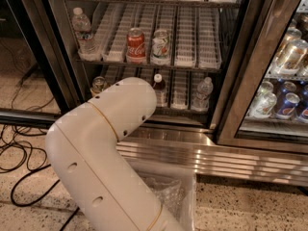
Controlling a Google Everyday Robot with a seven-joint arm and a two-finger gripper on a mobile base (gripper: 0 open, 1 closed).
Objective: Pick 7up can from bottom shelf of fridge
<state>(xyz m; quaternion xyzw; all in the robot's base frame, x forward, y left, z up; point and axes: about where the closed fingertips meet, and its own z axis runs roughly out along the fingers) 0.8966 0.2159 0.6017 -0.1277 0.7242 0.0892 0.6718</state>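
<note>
Camera view: looks down at the lower half of the fridge (232,88) from just in front of it.
Floor: speckled stone, with black cables (19,150) looping at the left.
Base: ribbed steel base (226,158) runs along under the shelves.
Bin: a clear-lined container (168,194) stands on the floor before the base, partly behind the arm.
Neighbouring door: glass door (284,71) at the right, with cans stacked behind it.
Middle rack: a water bottle (83,30) at the left, then a red cola can (135,45) and just beside it a white-and-green can (161,46).
Bottom shelf: the bottom shelf (181,88), a white wire rack in narrow lanes, carries a dark bottle with a white cap (159,88) and, further right, a clear water bottle (203,93).
7up can: the 7up can (98,84) stands upright at the left end of the bottom shelf, its silver top showing, its lower body hidden by the arm.
Arm: the white arm (103,143) bends up from the lower edge, its rounded end covering the shelf between the 7up can and the dark bottle.
Claw: hidden behind that rounded end; whether it is apart or together, or touching anything, cannot be told.
</note>
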